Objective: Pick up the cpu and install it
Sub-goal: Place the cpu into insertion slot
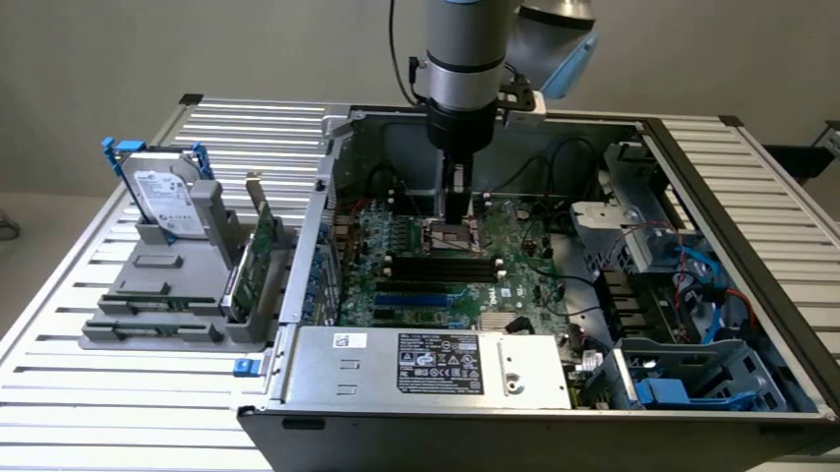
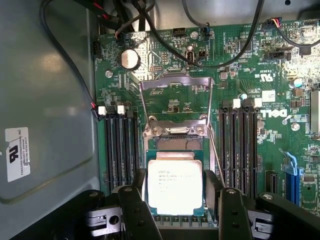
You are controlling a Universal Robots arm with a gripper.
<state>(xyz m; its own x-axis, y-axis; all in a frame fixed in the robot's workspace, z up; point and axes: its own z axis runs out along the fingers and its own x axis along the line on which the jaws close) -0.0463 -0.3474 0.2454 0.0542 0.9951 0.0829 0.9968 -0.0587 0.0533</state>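
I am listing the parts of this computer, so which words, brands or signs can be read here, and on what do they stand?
"DELL": on the green motherboard, sideways.
Print on the cpu: too blurred.
White sticker on the case wall: too blurred.
Black label on the metal box: too small.

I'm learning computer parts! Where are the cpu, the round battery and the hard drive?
cpu (image 2: pixel 175 182), wrist view, middle of its shiny silver top.
round battery (image 2: pixel 131 59), wrist view, middle of its flat face.
hard drive (image 1: pixel 168 197), exterior view, on its white label.
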